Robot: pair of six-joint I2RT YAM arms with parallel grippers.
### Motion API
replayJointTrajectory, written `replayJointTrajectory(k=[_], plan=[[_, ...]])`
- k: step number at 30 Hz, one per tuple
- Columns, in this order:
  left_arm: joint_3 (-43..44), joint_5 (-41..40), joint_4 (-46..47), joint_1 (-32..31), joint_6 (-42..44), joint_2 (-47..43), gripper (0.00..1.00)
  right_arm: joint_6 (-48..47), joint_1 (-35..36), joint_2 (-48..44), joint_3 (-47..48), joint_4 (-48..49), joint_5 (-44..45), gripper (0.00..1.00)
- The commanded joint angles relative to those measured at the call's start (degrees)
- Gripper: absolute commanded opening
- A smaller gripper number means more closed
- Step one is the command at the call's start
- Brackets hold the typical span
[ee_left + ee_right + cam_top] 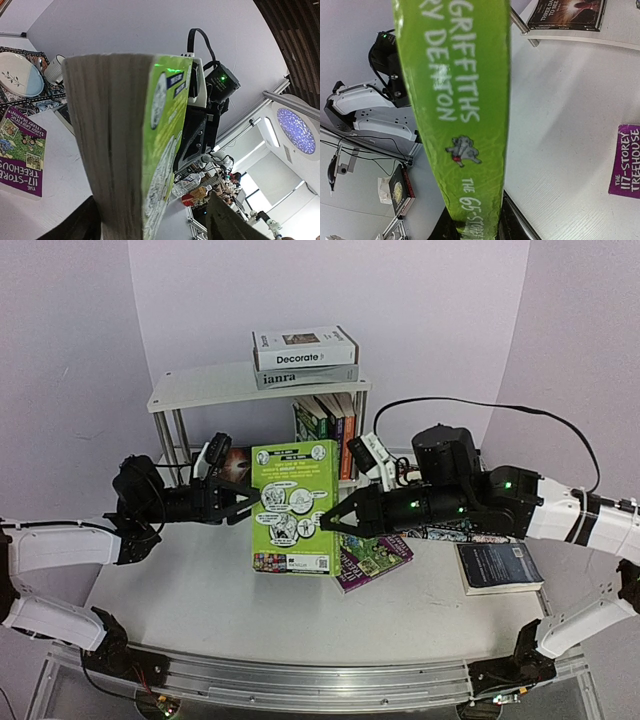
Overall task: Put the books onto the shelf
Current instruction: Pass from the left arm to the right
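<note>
A green Treehouse book (293, 508) is held upright above the table in front of the shelf (200, 388). My right gripper (330, 518) is shut on its spine (460, 100), with a finger on each side. My left gripper (245, 498) is open around the page edge (110, 140); its fingers (227, 222) stand apart from the covers. "Decorate" (305, 347) and "ianra" (300, 375) are stacked on the shelf's top tier. Several books (330, 420) stand on the lower tier. A purple Treehouse book (372, 555) and a navy book (500, 565) lie flat on the table.
"Three Days to See" (567, 14) lies flat on the low tier by a chrome leg (522, 27). A patterned placemat with a plate (22, 80) lies at the right, partly under my right arm. Walls close in behind and beside the shelf.
</note>
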Motion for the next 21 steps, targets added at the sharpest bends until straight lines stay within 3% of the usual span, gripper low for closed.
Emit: replayJointTrajectory(k=[1, 3, 5, 10, 15, 21], plan=[[1.0, -0.7, 3.5, 1.2, 1.6, -1.0, 0.85, -2.9, -0.1, -1.1, -1.5, 0.7, 4.9, 0.05], [0.6, -1.6, -0.3, 2.6, 4.4, -2.2, 0.93, -4.1, -0.1, -1.6, -2.9, 0.7, 8.3, 0.0], [1.9, -5.0, -10.3, 3.3, 10.0, -4.4, 0.98, -5.8, -0.1, -1.7, -3.9, 0.7, 12.2, 0.0], [5.1, -19.2, -31.5, 3.7, 22.9, -11.8, 1.0, -9.8, -0.1, -0.5, -6.2, 2.3, 25.3, 0.0], [10.9, -33.9, -47.9, 3.7, 32.0, -15.7, 1.0, -13.5, -0.1, 3.2, -8.4, 12.7, 29.7, 0.0], [13.0, -39.1, -52.3, 3.7, 37.1, -19.1, 1.0, -19.3, -0.1, 11.8, -6.8, 25.7, 34.7, 0.0]])
